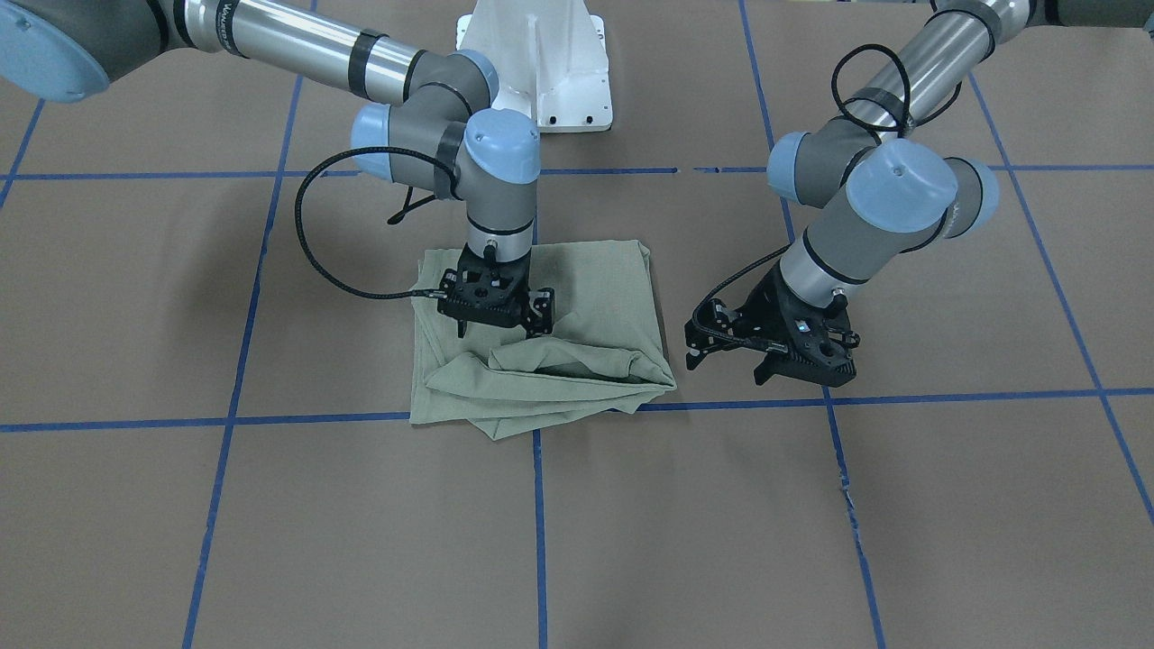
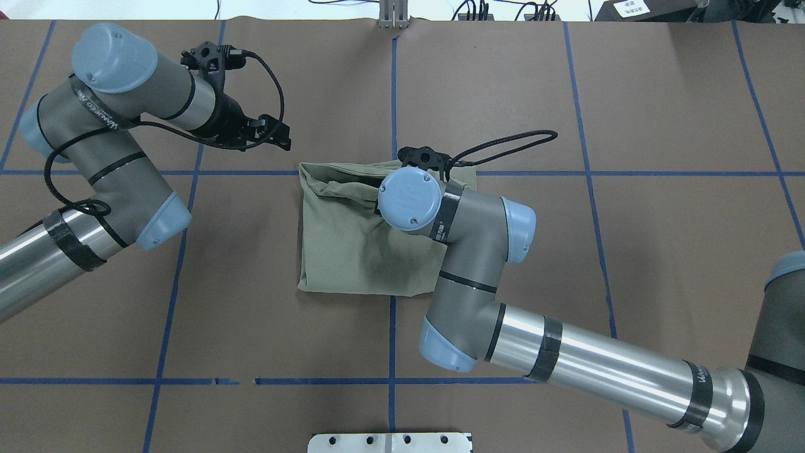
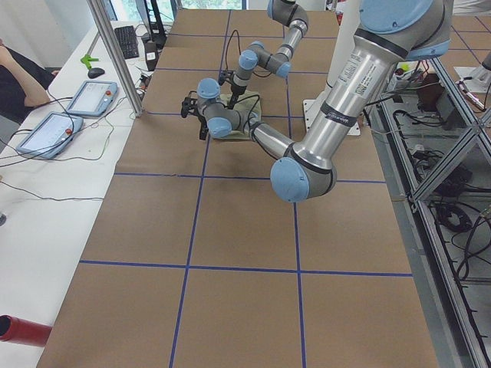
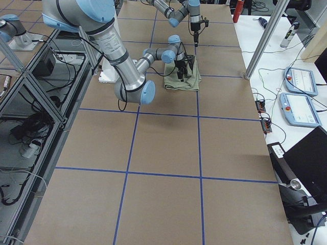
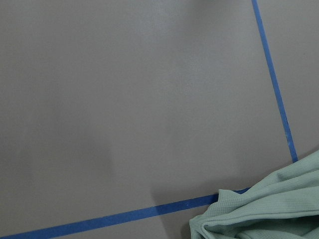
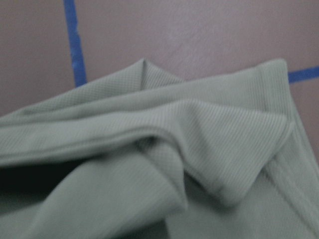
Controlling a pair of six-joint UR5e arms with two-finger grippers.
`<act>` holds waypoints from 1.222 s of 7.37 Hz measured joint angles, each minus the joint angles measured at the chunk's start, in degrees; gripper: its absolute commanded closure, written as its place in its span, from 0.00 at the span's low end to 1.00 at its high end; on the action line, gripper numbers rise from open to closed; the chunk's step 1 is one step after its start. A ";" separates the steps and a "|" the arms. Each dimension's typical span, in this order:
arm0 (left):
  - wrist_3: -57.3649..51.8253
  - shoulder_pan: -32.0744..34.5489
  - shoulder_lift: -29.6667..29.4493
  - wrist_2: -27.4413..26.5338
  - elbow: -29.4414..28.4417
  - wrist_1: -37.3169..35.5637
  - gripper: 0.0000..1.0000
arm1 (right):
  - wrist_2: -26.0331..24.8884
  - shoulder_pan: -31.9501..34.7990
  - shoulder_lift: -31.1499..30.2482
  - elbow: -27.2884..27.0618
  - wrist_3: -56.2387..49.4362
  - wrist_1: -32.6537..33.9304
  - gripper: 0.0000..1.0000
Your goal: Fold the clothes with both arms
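The pale sage-green shirt [image 1: 586, 297] lies folded into a rough square at the table's middle, with loose bunched folds along its edge on the operators' side. It also shows in the overhead view [image 2: 346, 245]. My right gripper [image 1: 499, 332] hangs straight down over the shirt's bunched part, its jaws apart and holding nothing; the right wrist view shows mostly cloth folds [image 6: 199, 149] close up. My left gripper [image 1: 727, 368] is open and empty above the bare table beside the shirt. The left wrist view catches one shirt corner [image 5: 269, 214].
The brown table cover carries a grid of blue tape lines [image 1: 541, 505]. The white pedestal base [image 1: 536, 63] stands at the robot's side. Operator pendants [image 4: 299, 81] and a person's arm [image 3: 19, 77] are beyond the table's far edge.
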State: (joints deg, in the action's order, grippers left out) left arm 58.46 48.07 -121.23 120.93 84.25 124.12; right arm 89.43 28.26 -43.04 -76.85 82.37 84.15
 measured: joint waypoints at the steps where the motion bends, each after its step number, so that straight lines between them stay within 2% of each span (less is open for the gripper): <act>1: 0.08 0.00 0.05 0.00 0.08 0.08 0.00 | -0.57 2.66 1.32 3.95 -1.58 0.02 0.00; 2: 0.25 0.00 0.09 0.00 0.15 0.18 0.00 | -1.68 5.42 2.22 7.42 -3.14 0.11 0.00; 4: 0.63 -0.01 0.10 -0.10 0.20 0.22 0.00 | -3.23 11.55 2.67 10.83 -6.69 0.28 0.00; 5: 0.81 -0.14 0.04 -0.23 0.24 0.08 0.00 | -1.71 14.38 2.62 11.28 -10.00 0.18 0.00; 7: 3.82 -2.57 -0.21 -2.00 0.61 -0.54 0.00 | 4.48 17.99 2.58 10.78 -16.90 -0.67 0.00; 9: 6.85 -8.82 -0.67 -9.16 0.86 -2.62 0.00 | 7.31 18.75 2.39 9.62 -18.89 -1.56 0.00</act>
State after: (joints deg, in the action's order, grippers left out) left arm 65.31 39.26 -121.91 111.78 85.11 121.50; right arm 96.73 47.01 -40.65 -67.23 63.48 82.59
